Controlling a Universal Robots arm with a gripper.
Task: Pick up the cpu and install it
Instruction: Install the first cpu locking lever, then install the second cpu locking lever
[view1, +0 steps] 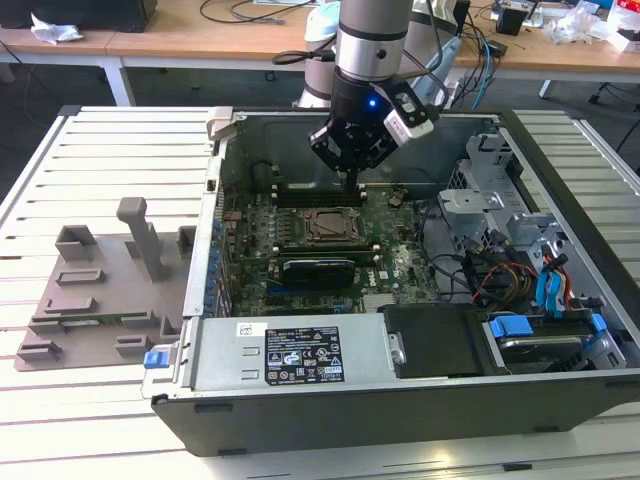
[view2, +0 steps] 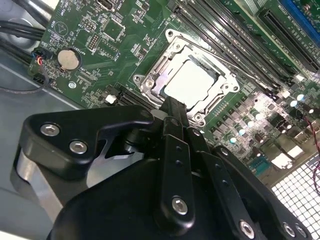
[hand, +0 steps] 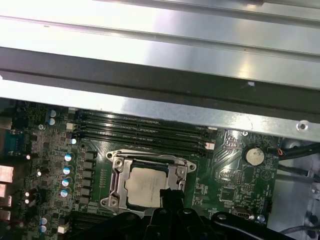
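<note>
Arm reaches down into the open computer case (view1: 560, 210), which lies on its side on the slatted white counter (view1: 120, 150). The pincer (view1: 352, 176) hangs just above the motherboard (view1: 400, 250), near the socket's far edge in the exterior view.

The cpu (view2: 192, 80) already sits in the metal-framed socket (view2: 150, 82): silvery top plate facing up, flat, framed all round by the bracket. In the first wrist view the cpu (hand: 147, 186) lies in the same socket (hand: 116, 182), with the pincer's dark tip (hand: 170, 197) overlapping the chip's corner; whether it touches I cannot tell.

Pincer state: in the second wrist view the fingers (view2: 175, 117) look pressed together into one narrow tip with nothing between them, pointing at the socket's edge.

Memory slots (hand: 140, 132) run beside the socket. Coin battery (view2: 68, 59) sits on the board, well apart from the socket. A long black expansion card (view1: 318, 268) lies just beside the socket on the near side in the exterior view. Grey fixture tray (view1: 100, 290) sits on the counter at the exterior view's left, outside the case. Drive bays with blue tabs (view1: 520, 325) sit at the exterior view's right, inside the case. Wooden desks (view1: 200, 35) with cables stand behind.
</note>
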